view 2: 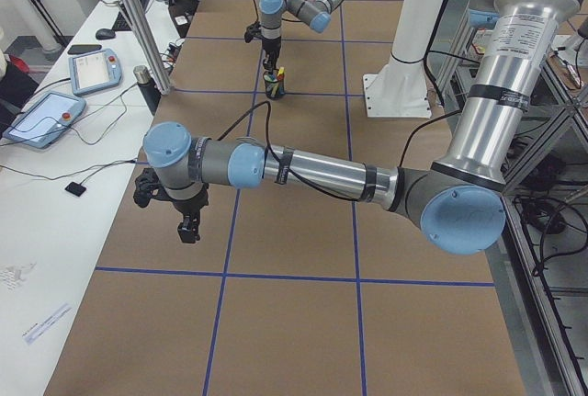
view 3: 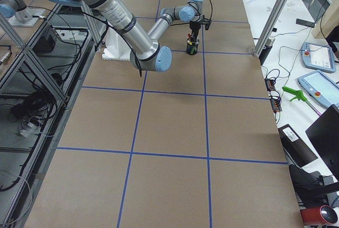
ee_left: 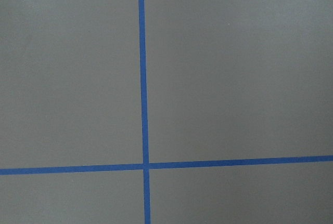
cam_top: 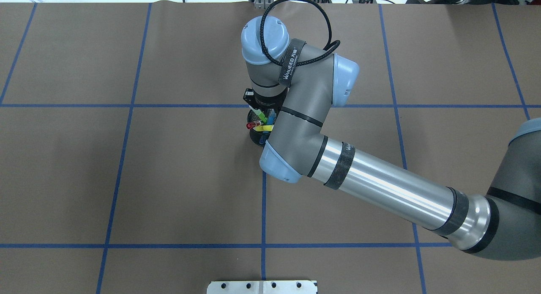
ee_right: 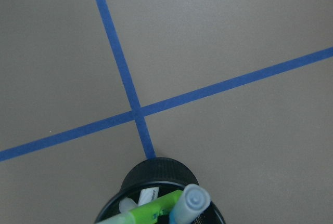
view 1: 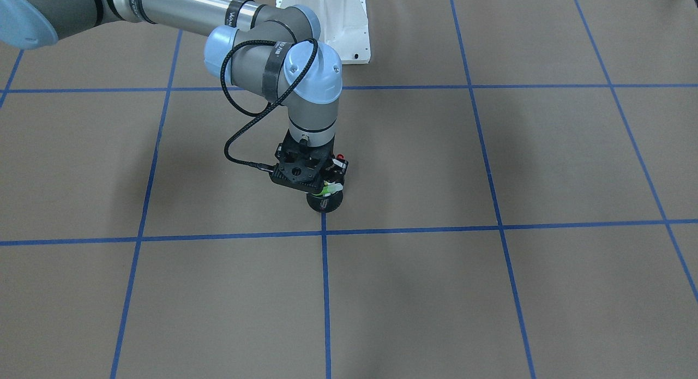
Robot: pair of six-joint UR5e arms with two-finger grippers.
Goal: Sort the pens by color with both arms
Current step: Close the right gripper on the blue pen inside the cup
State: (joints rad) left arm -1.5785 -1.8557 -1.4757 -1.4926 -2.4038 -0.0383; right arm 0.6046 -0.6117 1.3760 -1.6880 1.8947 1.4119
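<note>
A black mesh cup [cam_top: 255, 138] stands at a tape crossing mid-table and holds the pens. In the overhead view I see the red cap [cam_top: 250, 125], the yellow pen [cam_top: 264, 128], the lime green pen [cam_top: 263, 116] and the blue pen [cam_top: 273, 115]. The right wrist view shows the green pen [ee_right: 151, 211] and the blue pen's cap [ee_right: 190, 202] in the cup [ee_right: 156, 174]. My right gripper [view 1: 329, 187] hangs straight over the cup; its fingers are hidden by the wrist, so I cannot tell its state. My left gripper [view 2: 188, 228] hovers above bare table far from the cup; I cannot tell its state.
Brown paper covers the table, marked with a blue tape grid [view 1: 324, 233]. The white base pedestal [view 1: 327, 19] stands behind the cup. The left wrist view shows only table and a tape crossing [ee_left: 145, 165]. Tablets and cables lie on a side bench [view 2: 55, 111].
</note>
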